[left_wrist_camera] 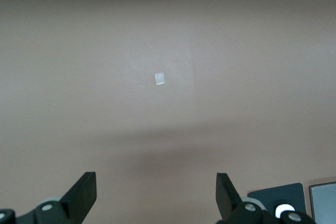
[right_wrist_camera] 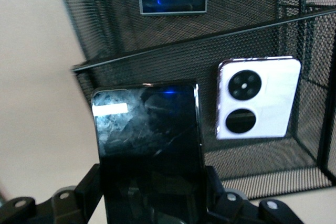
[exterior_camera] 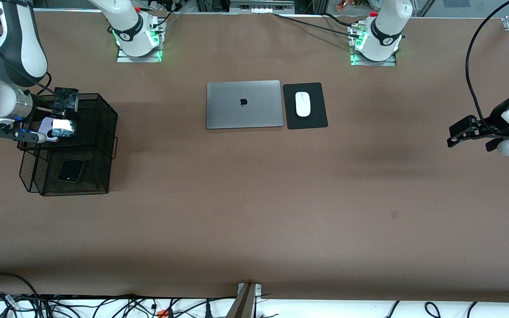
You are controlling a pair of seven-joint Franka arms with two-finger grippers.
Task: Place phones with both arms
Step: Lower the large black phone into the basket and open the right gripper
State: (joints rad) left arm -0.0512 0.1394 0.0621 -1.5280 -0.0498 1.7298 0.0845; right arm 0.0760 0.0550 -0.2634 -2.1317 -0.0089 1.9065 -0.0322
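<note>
**Right wrist view: long black phone gripped over the rack**

Right wrist view first: the right gripper (right_wrist_camera: 149, 182) has its fingers clamped on both long edges of the long black phone (right_wrist_camera: 147, 135). The glossy screen faces the camera and the free end points into the wire rack (exterior_camera: 104, 132). The phone is up in the air over the rack's taller section, at the right arm's end of the table. Just beside its free end, the lilac phone (right_wrist_camera: 257, 98) sits inside that taller section. Its two black camera circles face up and its edges are close to the mesh walls. There's a visible gap between the two phones, but not a wide one. The small black phone (exterior_camera: 71, 170) lies flat in the rack's lower tray, nearer the front camera, with bare mesh around it.

Over to the left gripper (left_wrist_camera: 156, 184): fingers spread wide, holding nothing. It waits above bare brown table at the left arm's end, and a small tape mark (left_wrist_camera: 160, 78) is the only thing under it. Plenty of room there.

Mid-table, well apart from both grippers, the closed laptop (exterior_camera: 244, 104) lies just beside a black pad (exterior_camera: 305, 121) carrying the mouse (exterior_camera: 302, 104).
</note>
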